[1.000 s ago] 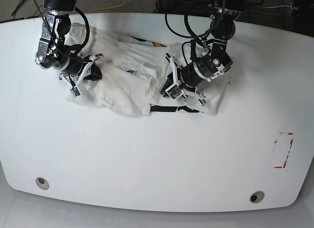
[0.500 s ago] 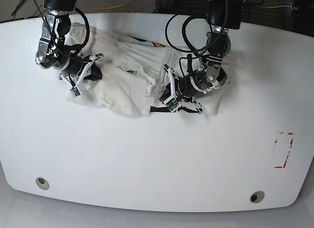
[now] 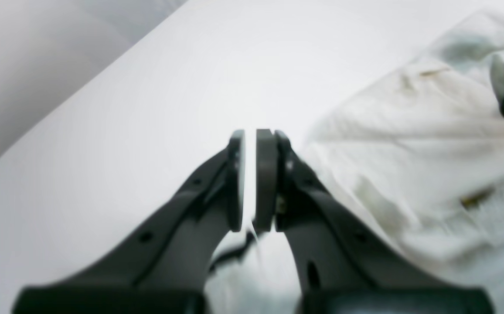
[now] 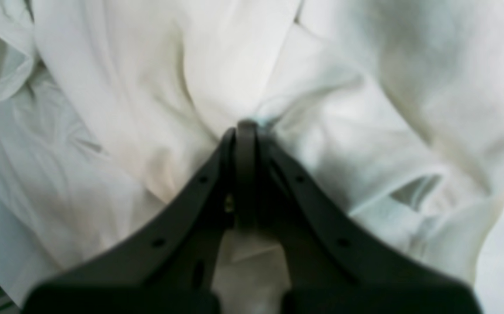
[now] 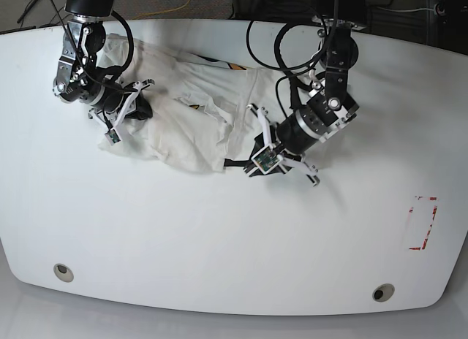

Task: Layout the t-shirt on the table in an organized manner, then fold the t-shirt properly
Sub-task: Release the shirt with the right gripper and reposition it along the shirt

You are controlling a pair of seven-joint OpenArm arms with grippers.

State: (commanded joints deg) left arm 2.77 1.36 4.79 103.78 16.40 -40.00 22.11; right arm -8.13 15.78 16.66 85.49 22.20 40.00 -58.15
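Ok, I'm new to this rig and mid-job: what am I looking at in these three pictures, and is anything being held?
Two robot arms work over a white table. The base view looks down from above; the other two come from cameras on each wrist. A crumpled off-white t-shirt lies on the table's far side. The right end effector, on the base view's left, is shut on a bunch of cloth. The left end effector is almost closed with a thin gap between its fingers, and whether it grips cloth is unclear. A red tape mark sits apart, uncovered.
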